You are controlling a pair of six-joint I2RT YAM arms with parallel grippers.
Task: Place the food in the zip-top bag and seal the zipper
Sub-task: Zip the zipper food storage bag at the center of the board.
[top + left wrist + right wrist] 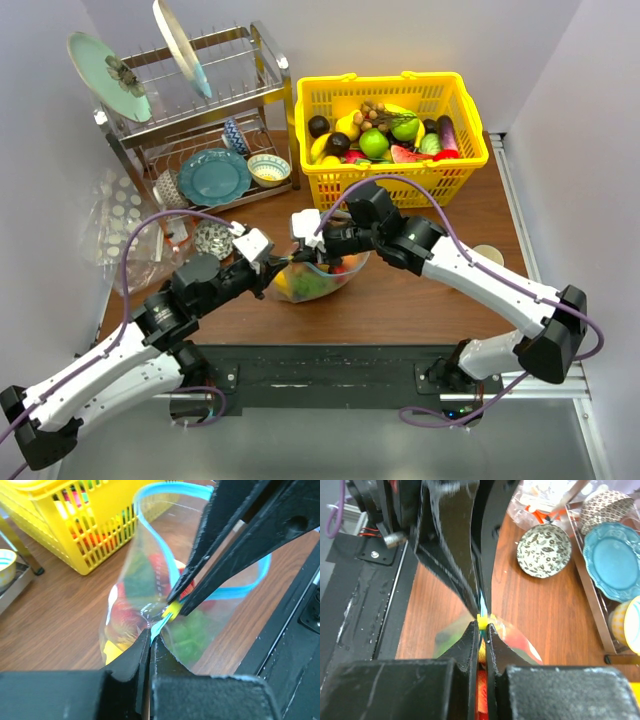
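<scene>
The zipper (170,485) is pinched by the left gripper (268,262); the bag (318,278) (food (308,284) seen inside) rests on the table (440,300) before the basket (335,180); its yellow slider (173,611) is clamped by the right gripper (482,627).

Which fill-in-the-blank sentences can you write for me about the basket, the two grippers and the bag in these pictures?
1. The colour of the basket is ____.
2. The left gripper and the right gripper are both ____ on the zipper.
3. The mouth of the zip-top bag is ____, not sealed.
Missing words: yellow; shut; open.
</scene>
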